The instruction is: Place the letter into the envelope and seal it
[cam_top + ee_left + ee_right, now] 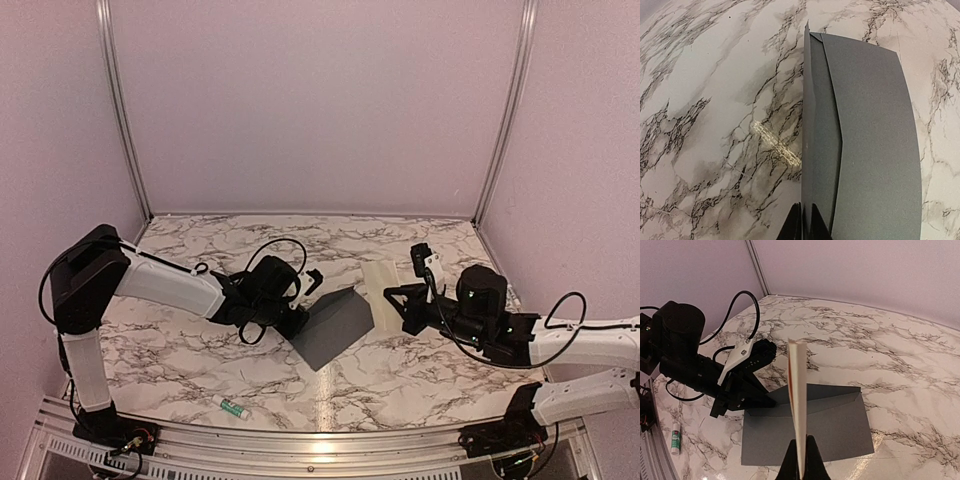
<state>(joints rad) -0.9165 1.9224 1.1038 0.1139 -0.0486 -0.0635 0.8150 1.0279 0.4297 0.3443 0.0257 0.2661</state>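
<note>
Both hands are closed on paper. My left hand [805, 227] pinches one edge of the envelope [335, 325], tilting it off the desk [200, 360], I judge to open its mouth. My right hand [802, 460] clamps the letter [798, 400] upright just beside it, ready to slide in. Envelope: matte dark grey. Letter: thin, cream.

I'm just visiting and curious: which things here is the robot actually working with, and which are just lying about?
Part of the job: the letter, pinched in the right hand; the envelope, held by the left hand.
Just lying about: the small white-and-green tube near the front edge of the table, untouched.
</note>
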